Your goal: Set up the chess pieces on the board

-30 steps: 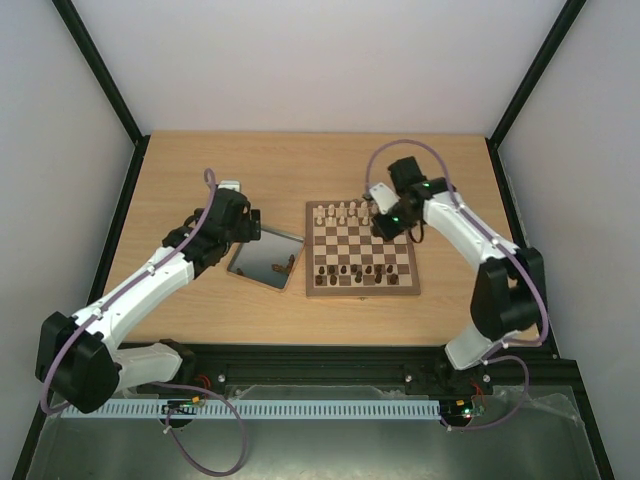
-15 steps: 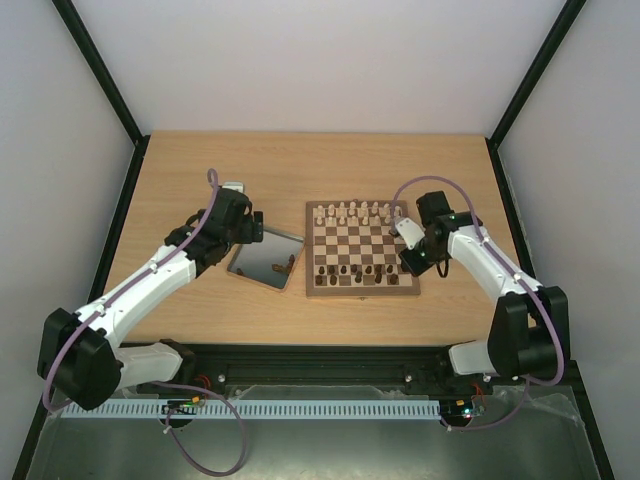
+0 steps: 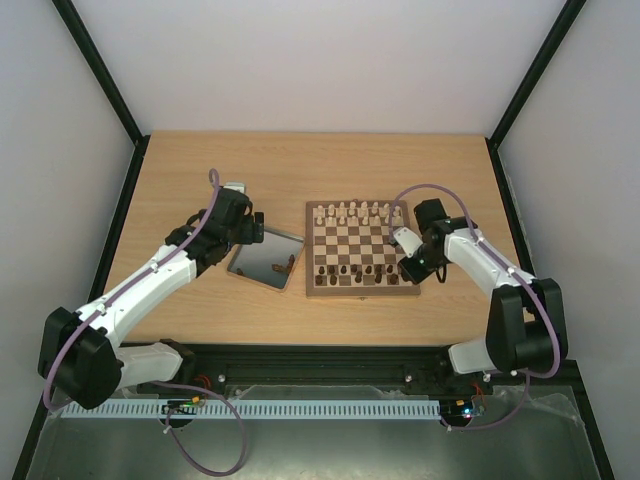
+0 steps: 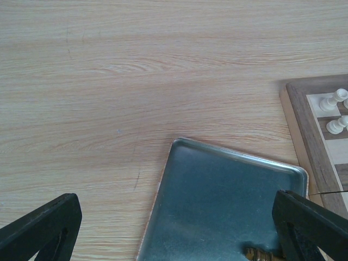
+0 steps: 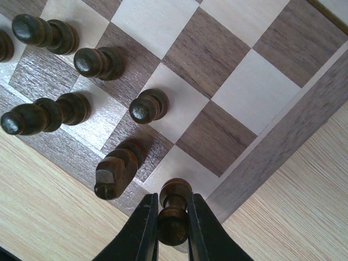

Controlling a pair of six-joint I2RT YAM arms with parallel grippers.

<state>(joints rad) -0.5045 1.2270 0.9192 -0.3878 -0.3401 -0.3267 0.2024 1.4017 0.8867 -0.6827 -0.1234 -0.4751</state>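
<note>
Right wrist view shows a dark chess piece (image 5: 173,225) clamped in our right gripper (image 5: 173,200) at a corner square of the board (image 5: 272,147), beside other dark pieces (image 5: 145,106), while our left gripper (image 4: 176,225) hangs open above the metal tray (image 4: 228,179)

The square wooden board (image 3: 362,245) lies flat, right of the table's centre. Dark brown chess pieces (image 3: 350,271) stand upright on its near rows. Another piece (image 5: 173,209) is upright at the near right corner square.

Plain white walls (image 3: 320,60) and black frame posts (image 3: 100,70) enclose a light wooden table (image 3: 200,160).
</note>
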